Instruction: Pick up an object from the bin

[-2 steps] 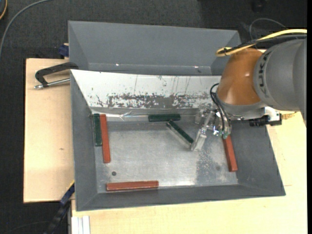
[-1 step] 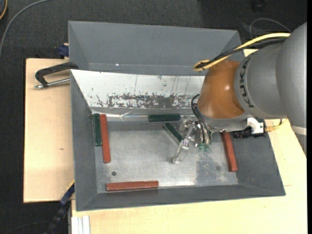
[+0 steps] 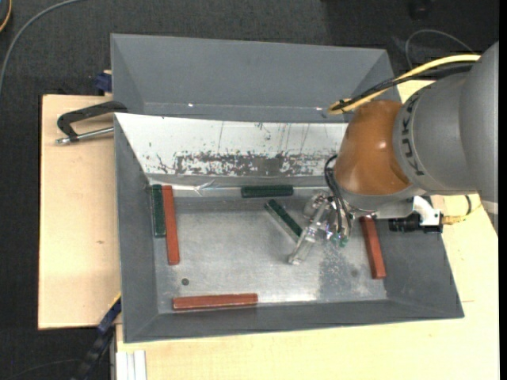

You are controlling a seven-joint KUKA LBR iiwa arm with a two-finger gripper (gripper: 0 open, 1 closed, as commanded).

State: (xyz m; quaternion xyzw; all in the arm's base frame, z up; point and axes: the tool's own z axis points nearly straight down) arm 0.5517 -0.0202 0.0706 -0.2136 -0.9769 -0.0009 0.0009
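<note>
Hanging between slanted green bar [image 3: 283,215] and red bar [image 3: 374,249], pincer [image 3: 299,255], opening indiscernible.

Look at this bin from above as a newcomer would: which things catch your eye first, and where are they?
The arm's orange wrist cover dominates the right side, its jaws down inside the bin beside a slanting dark green bar. Red-brown bars stand out against the grey: one along the front wall, one by the left wall, one at the right.

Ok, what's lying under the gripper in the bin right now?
Bare bin floor under the gripper, with a slanted dark green bar just beside it. Whatever lies beneath the orange wrist cover is hidden.
</note>
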